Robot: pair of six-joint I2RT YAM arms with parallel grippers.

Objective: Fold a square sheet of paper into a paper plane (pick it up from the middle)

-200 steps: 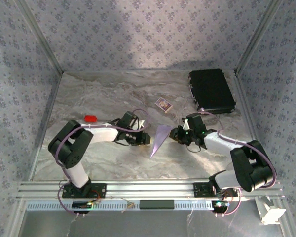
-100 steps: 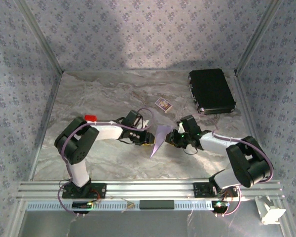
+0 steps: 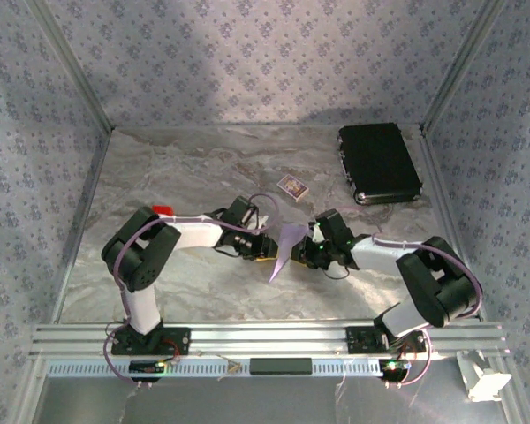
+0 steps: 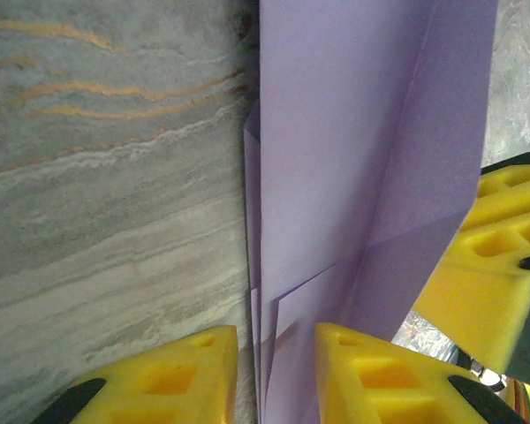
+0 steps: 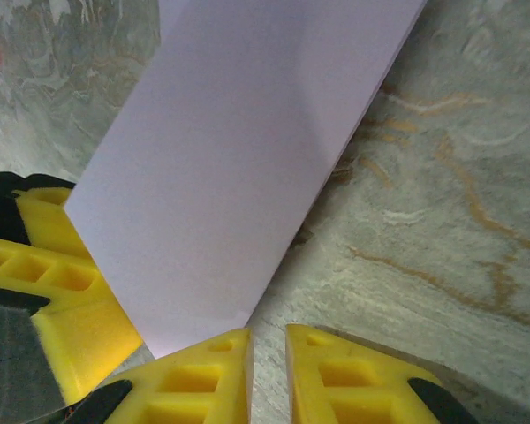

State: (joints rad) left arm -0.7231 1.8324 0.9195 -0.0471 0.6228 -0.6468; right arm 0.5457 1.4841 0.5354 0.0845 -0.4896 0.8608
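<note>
Paper plane (image 3: 287, 247): light, limp, easily crushed; take at folded spine. Left claw (image 4: 276, 331) is part open around its layers; right claw (image 5: 268, 331) grip unclear.

Both arms crouch low, forearms pointing inward at the paper plane (image 3: 285, 247). Left arm (image 3: 190, 231): elbow bent up near its base, left hand (image 3: 261, 247) at the plane's left edge, fingers (image 4: 172, 378) part open with the plane's layers loose between them. Right arm (image 3: 380, 253): same crouch, right hand (image 3: 307, 252) at the plane's right edge, fingers (image 5: 353, 375) almost together, a thin slit with tabletop showing through. The plane's corner touches one fingertip.
</note>
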